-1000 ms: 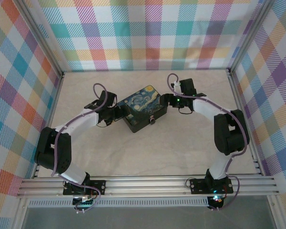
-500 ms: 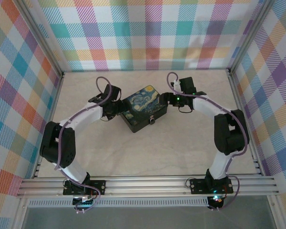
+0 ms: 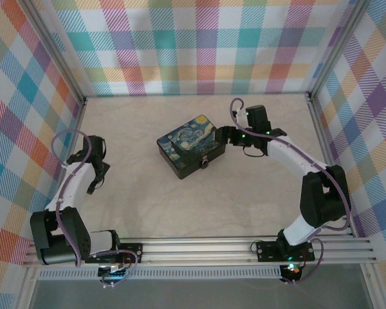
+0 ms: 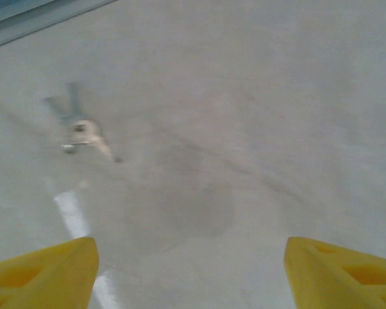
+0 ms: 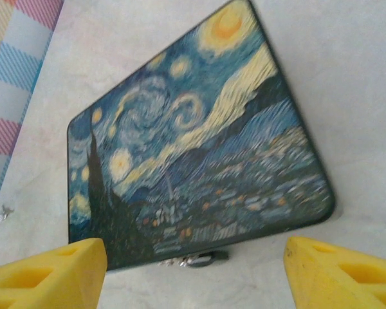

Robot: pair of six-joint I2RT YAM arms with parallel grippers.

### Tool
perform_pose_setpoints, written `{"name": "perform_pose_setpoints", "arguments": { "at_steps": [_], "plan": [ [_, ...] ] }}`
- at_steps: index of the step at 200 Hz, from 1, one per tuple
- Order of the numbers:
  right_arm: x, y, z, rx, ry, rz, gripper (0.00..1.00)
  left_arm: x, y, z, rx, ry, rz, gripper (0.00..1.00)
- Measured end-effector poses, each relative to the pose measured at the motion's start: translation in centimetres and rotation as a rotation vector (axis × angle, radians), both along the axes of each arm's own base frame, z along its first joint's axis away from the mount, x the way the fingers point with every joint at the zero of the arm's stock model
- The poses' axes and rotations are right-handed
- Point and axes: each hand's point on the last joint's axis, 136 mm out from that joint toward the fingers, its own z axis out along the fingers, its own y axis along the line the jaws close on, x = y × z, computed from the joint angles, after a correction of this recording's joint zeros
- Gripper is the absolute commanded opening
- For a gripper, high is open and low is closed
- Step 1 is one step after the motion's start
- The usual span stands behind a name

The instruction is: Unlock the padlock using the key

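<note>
Left pincer (image 4: 193,273), spread and empty, hovers near the key (image 4: 83,134) (bare on the worktop (image 4: 276,96), left of centre): pickup step, I judge. Next: centre, descend, pinch. Padlock (image 5: 194,259) hangs on the painted box (image 5: 199,148).

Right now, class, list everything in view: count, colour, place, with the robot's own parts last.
box: one, black with a blue-yellow painted lid, middle of the table
padlock: one, dark with pale metal, on the box's near side
key: one, pale metal, flat on the table ahead of the left pincer
table: one, pale beige, under everything
walls: three, pastel plaid, around the table
left pincer: one, yellow fingers, open, near the key
right pincer: one, yellow fingers, open, at the box's right end
</note>
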Motion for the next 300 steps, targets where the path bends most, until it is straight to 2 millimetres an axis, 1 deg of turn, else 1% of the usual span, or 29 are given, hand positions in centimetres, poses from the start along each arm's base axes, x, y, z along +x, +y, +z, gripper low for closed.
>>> {"name": "perform_pose_setpoints", "arguments": {
  "at_steps": [18,34,43,79,114,151,177,206,246,278,300],
  "plan": [
    [-1.3,1.2,-0.1,0.01,0.015,0.036,0.73,-1.4,1.5,-0.9,-0.011,0.018,0.072,0.65],
    [-2.1,2.0,0.2,0.022,0.018,0.06,0.73,-2.3,2.4,-1.5,-0.026,0.034,0.114,0.59],
    [-2.5,2.4,0.5,0.03,0.017,0.072,0.73,-2.8,3.0,-1.9,-0.033,0.046,0.138,0.57],
    [-3.4,2.3,1.0,0.047,0.017,0.076,0.72,-3.7,4.3,-3.1,-0.054,0.093,0.183,0.55],
    [-3.9,2.2,0.7,0.058,0.037,0.072,0.72,-3.4,4.8,-4.3,-0.077,0.132,0.18,0.55],
    [-4.3,2.3,0.1,0.058,0.055,0.073,0.71,-3.6,5.6,-5.0,-0.077,0.168,0.186,0.56],
    [-4.4,2.3,0.1,0.063,0.064,0.071,0.71,-3.5,5.7,-5.6,-0.08,0.182,0.181,0.55],
    [-4.5,2.3,0.0,0.064,0.069,0.071,0.7,-3.3,5.9,-6.3,-0.082,0.199,0.168,0.53],
    [-5.1,2.0,-0.7,0.056,0.083,0.068,0.7,-3.3,6.1,-6.6,-0.074,0.22,0.146,0.49],
    [-5.2,1.9,-0.5,0.058,0.077,0.068,0.69,-3.3,6.2,-7.3,-0.077,0.238,0.137,0.47],
    [-5.4,1.8,-0.9,0.052,0.085,0.065,0.69,-3.3,6.2,-7.5,-0.079,0.247,0.132,0.43]
  ]
}}
